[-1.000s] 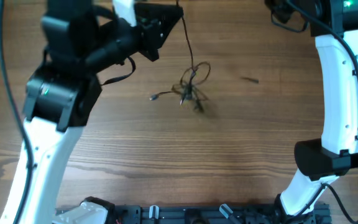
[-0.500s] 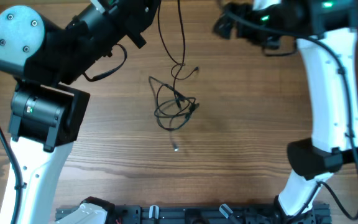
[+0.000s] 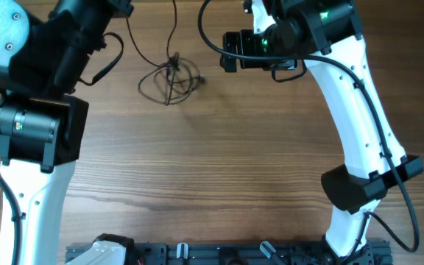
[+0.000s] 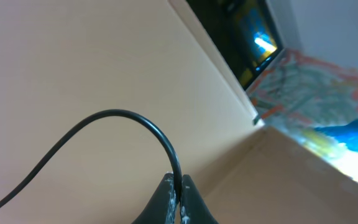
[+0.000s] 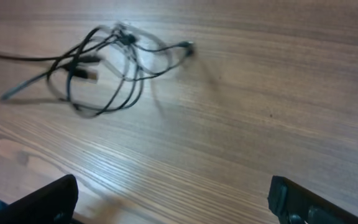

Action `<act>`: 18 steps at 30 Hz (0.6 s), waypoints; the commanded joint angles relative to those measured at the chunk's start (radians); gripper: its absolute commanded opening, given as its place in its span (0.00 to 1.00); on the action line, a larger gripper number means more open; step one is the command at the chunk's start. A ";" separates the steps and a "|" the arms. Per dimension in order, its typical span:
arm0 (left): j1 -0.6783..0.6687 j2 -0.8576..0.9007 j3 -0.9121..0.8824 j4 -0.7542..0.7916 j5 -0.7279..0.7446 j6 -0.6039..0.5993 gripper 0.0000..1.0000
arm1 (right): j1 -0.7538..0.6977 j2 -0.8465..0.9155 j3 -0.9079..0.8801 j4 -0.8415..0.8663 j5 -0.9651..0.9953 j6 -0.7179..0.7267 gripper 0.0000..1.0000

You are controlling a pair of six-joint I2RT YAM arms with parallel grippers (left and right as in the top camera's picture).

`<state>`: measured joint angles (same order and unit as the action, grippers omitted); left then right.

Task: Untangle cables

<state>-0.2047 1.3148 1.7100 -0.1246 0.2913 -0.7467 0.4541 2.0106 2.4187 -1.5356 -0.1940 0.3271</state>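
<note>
The cables form a loose tangle of thin black wires point(image 3: 169, 78) at the far middle-left of the wooden table; one strand point(image 3: 173, 29) rises from it to the top edge of the overhead view. The tangle also shows in the right wrist view point(image 5: 107, 68), blurred, at upper left. My left gripper point(image 4: 178, 186) is shut on a thin black cable point(image 4: 123, 118) and is raised, pointing away from the table; it is out of the overhead view. My right gripper point(image 5: 173, 199) is open and empty, well above the table to the right of the tangle.
The right arm's wrist point(image 3: 260, 40) hangs over the far middle of the table. The left arm point(image 3: 43, 66) stands at the far left. A black rail point(image 3: 219, 254) runs along the near edge.
The tangle has been dragged left and away by the left gripper's strand. The right arm has swung left and down towards the tangle.
</note>
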 commanded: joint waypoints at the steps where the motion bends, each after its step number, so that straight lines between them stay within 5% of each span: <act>1: 0.002 -0.002 0.011 0.055 0.083 -0.090 0.04 | 0.024 0.002 -0.098 0.093 -0.099 0.013 1.00; 5: 0.000 0.003 0.011 0.056 0.032 -0.105 0.04 | 0.072 0.002 -0.202 0.266 -0.301 0.016 1.00; 11: 0.000 0.037 0.011 0.054 -0.005 -0.099 0.04 | 0.134 0.002 -0.202 0.258 -0.331 0.067 1.00; 18: 0.000 0.045 0.011 0.115 -0.039 -0.096 0.04 | 0.171 0.013 -0.202 0.239 0.092 0.211 1.00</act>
<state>-0.2047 1.3624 1.7100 -0.0368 0.2768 -0.8368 0.6262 2.0125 2.2200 -1.3006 -0.3016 0.4644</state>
